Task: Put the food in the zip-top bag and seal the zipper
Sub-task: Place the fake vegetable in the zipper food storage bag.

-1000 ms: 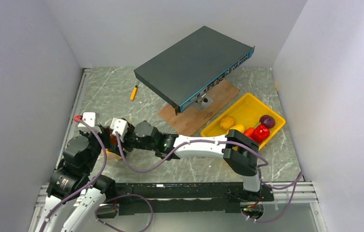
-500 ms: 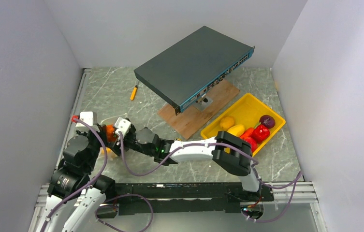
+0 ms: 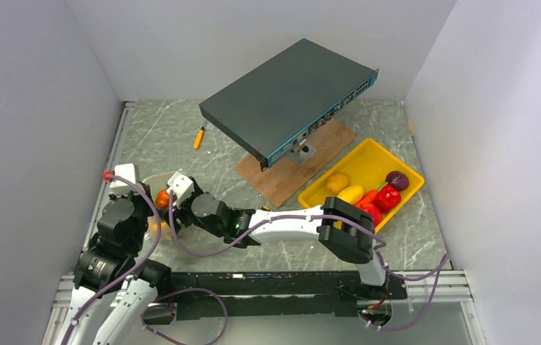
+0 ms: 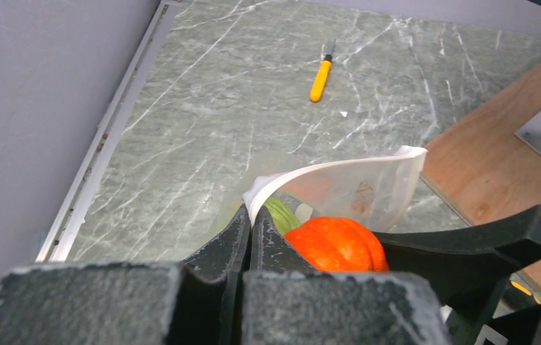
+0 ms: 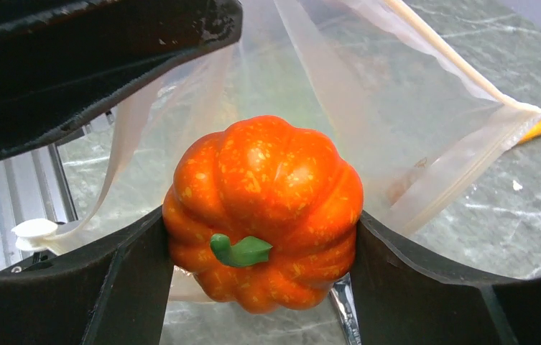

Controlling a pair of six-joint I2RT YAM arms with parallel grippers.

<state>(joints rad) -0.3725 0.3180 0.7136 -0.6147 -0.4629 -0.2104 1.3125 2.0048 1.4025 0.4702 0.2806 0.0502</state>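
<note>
One orange pumpkin (image 5: 264, 208) is clamped by its sides between the two black fingers of the right gripper (image 5: 264, 241), its green stem facing the wrist camera. It is held right at the open mouth of the zip-top bag (image 5: 368, 93), whose clear film spreads behind it. Whether it has crossed the rim I cannot tell. The zipper (image 5: 440, 50) runs as a whitish strip along the far lip, unsealed, and the near lip is pulled up into an arch. The left gripper (image 4: 251, 219) is pinched closed on that raised lip at its left end, holding the mouth apart. In the left wrist view a green cabbage (image 4: 281, 213) shows inside the bag, just beside the pumpkin. From above, bag and pumpkin (image 3: 162, 198) sit at the near left of the marble table (image 3: 159, 136), where the right arm reaches across to meet the left one. A yellow-handled screwdriver (image 3: 198, 137) lies apart from the bag toward the back wall. Well off to the right, a yellow tray (image 3: 395, 157) holds a yellow potato (image 3: 337, 181), a yellow pepper (image 3: 352, 192), red peppers (image 3: 386, 195) and a purple onion (image 3: 396, 180). Between tray and screwdriver, a dark network switch (image 3: 289, 97) is propped tilted above a wooden board (image 3: 281, 183).
</note>
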